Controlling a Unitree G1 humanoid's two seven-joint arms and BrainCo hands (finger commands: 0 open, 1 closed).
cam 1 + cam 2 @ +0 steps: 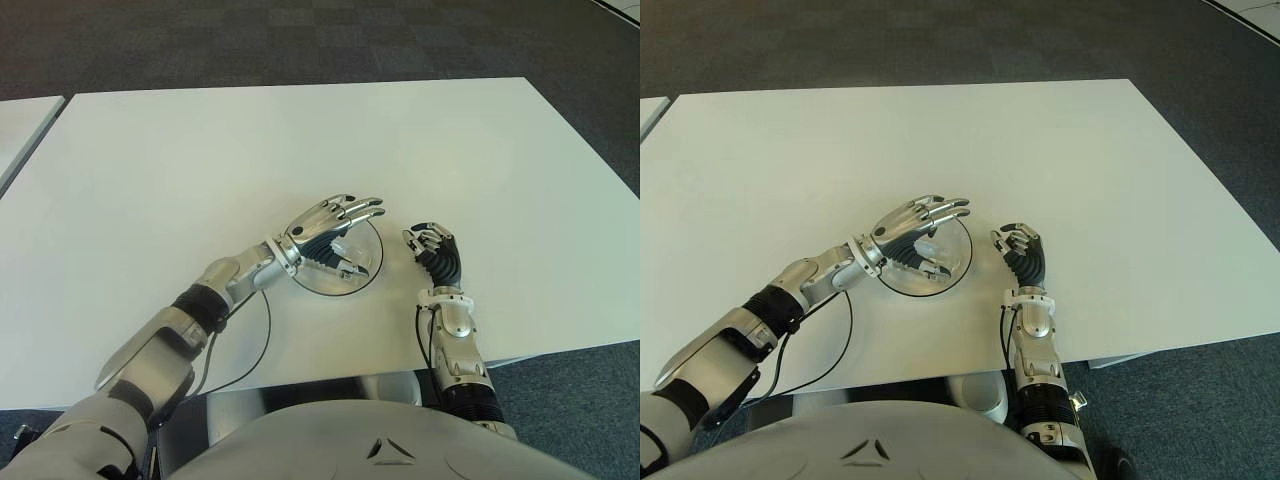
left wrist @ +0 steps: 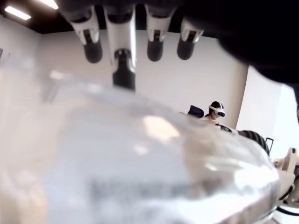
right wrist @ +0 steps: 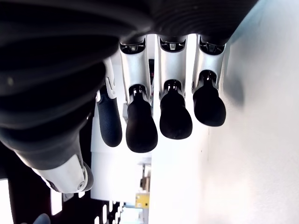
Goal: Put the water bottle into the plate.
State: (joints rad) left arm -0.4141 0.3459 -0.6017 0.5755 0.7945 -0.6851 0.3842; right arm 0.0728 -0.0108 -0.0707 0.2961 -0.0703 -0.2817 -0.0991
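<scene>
While the left hand (image 1: 335,230) reaches in from the robot's left over the middle of the white table (image 1: 150,180), its fingers (image 1: 362,208) stretch out nearly straight above the plate (image 1: 368,262), a round, shallow, clear-looking dish that lies flat on the table just in front of the robot. Under the palm, the water bottle (image 1: 345,250) shows as a pale, see-through shape lying on its side within the plate's rim. From the left wrist view the bottle (image 2: 140,172) fills most of the frame as a clear, curved body right against the palm, with four fingertips (image 2: 92,49) spread and extended beyond it rather than wrapped around it. The thumb sits low by the bottle in the eye views; whether it touches the bottle I cannot tell. So the left fingers are apart and not clamped on anything.

Just to the right of the plate, the right hand (image 1: 432,245) shows above the table near its front edge, apart from the plate's rim. Its fingers (image 3: 175,116) are curled inward toward the palm and grip nothing, as the right wrist view shows with the dark tips bent over side by side.

Far off in the left wrist view, a person (image 2: 214,111) wearing a headset is seen against a pale wall
</scene>
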